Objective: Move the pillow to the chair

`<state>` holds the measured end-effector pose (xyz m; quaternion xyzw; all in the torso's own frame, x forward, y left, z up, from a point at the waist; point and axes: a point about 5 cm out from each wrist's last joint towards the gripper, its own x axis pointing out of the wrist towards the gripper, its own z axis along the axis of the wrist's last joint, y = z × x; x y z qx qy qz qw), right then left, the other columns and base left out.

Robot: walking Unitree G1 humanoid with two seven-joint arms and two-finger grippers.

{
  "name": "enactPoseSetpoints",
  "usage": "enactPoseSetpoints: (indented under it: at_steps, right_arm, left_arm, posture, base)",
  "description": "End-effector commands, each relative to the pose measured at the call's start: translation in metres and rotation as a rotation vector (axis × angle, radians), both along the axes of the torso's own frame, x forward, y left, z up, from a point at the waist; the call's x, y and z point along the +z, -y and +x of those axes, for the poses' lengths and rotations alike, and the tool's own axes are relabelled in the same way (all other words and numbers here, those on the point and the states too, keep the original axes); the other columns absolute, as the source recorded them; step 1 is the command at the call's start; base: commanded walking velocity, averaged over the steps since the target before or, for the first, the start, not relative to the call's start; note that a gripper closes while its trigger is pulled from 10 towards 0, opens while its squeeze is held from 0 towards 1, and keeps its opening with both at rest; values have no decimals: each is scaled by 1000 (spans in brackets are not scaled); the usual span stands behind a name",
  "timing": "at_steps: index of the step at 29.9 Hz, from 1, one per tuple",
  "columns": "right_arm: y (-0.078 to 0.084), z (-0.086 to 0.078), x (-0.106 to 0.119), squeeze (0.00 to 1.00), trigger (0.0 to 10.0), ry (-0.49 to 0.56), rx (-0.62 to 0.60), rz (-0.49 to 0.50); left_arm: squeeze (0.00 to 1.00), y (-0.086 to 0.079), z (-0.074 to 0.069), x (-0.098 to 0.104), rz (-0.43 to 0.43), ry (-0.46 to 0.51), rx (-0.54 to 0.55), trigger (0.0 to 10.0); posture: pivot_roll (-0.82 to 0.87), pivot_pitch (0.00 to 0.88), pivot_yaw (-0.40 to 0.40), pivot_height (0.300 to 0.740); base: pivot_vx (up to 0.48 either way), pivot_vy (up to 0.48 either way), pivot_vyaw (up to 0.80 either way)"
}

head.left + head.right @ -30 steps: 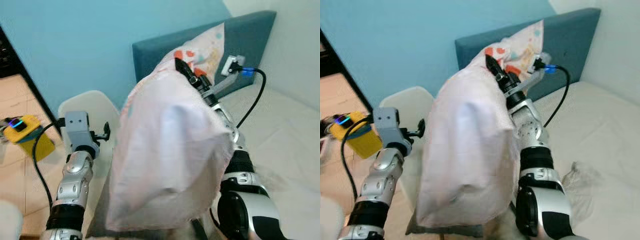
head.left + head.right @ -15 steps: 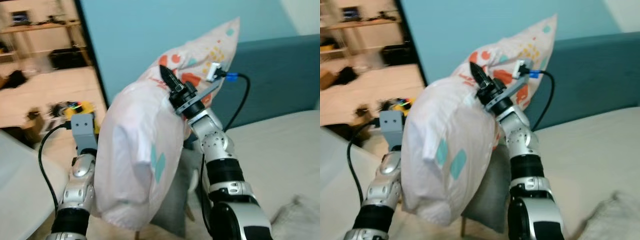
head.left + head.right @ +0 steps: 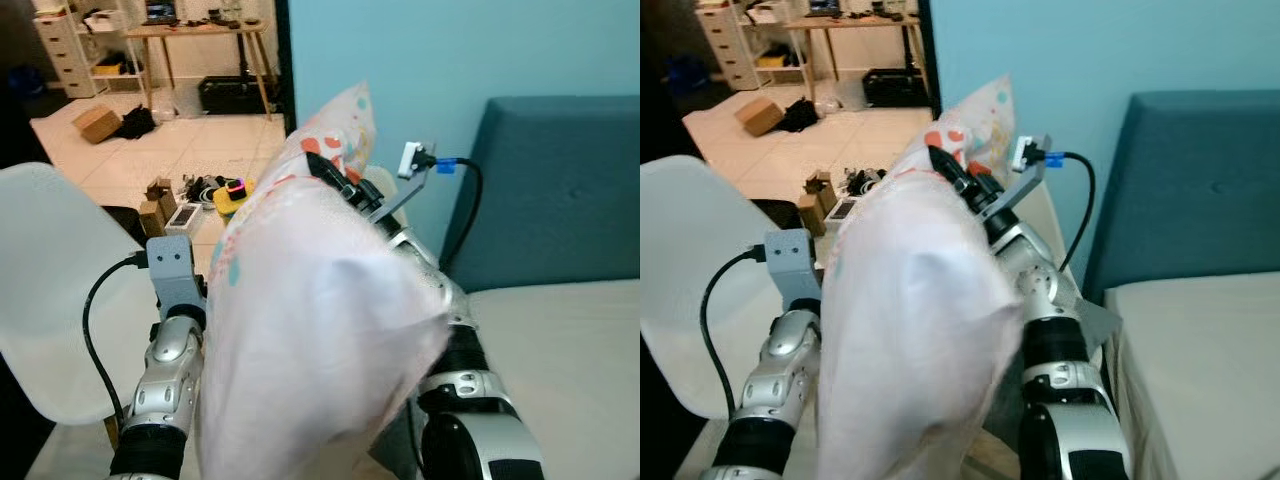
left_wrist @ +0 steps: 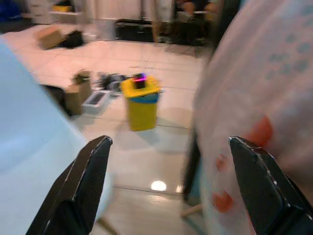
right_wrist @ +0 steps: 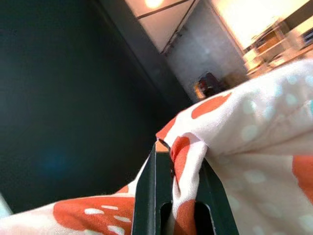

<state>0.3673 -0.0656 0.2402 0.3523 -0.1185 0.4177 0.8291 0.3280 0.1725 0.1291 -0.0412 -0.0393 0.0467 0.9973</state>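
My right pincer (image 5: 171, 193) is clamped tight on a fold of the pillow (image 3: 310, 340), which hangs in the air in front of me, held high between my two arms. My left pincer (image 4: 168, 188) stands wide open with nothing in it, just beside the pillow's flank. The chair (image 3: 50, 290) is a white shell seat off to my left, close by; the bed (image 3: 570, 350) lies to my right. To do this well I judge I should carry the pillow leftward over the seat, lower it until its bulk rests there, steady it with the free pincer, and only then let go, so it doesn't slide off the front edge.
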Motion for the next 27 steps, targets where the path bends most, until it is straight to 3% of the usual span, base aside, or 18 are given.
enactPoseSetpoints:
  at_steps: [1,7,10,11,12,13,19,27]
  right_arm:
    - [-3,-4,20,0,0,90,21,20]
    - [-3,-5,14,0,0,73,8,-4]
    - [-3,-3,12,0,0,59,-6,-25]
    - [-3,-2,10,0,3098,42,-14,-30]
    - [-3,-2,10,0,3098,42,-14,-30]
    - [-4,-1,7,0,10000,25,-28,-52]
    - [-9,-4,6,0,10000,38,-1,-85]
    - [-19,-13,4,0,10000,75,76,-138]
  left_arm:
    - [0,3,0,2,9,16,-17,10000]
    - [0,7,-1,4,10,32,-40,10000]
    - [0,8,-1,4,21,35,-43,10000]
    - [0,7,-2,4,28,32,-41,10000]
    - [0,7,-2,4,28,32,-41,10000]
    - [0,7,-2,4,37,28,-39,10000]
    - [0,6,-2,5,37,34,-45,10000]
    - [0,8,-2,6,37,38,-53,10000]
  posture:
    - [-185,0,-7,728]
    - [-192,0,-2,728]
    - [-192,0,-2,728]
    - [-191,0,-1,728]
    - [-191,0,-1,728]
    - [-189,0,0,728]
    - [-188,0,-1,728]
    - [-189,0,1,728]
  base:
    - [0,0,775]
    - [0,0,756]
    - [0,0,0]
    - [292,0,0]
    - [292,0,0]
    - [394,0,0]
    - [402,0,0]
    - [407,0,800]
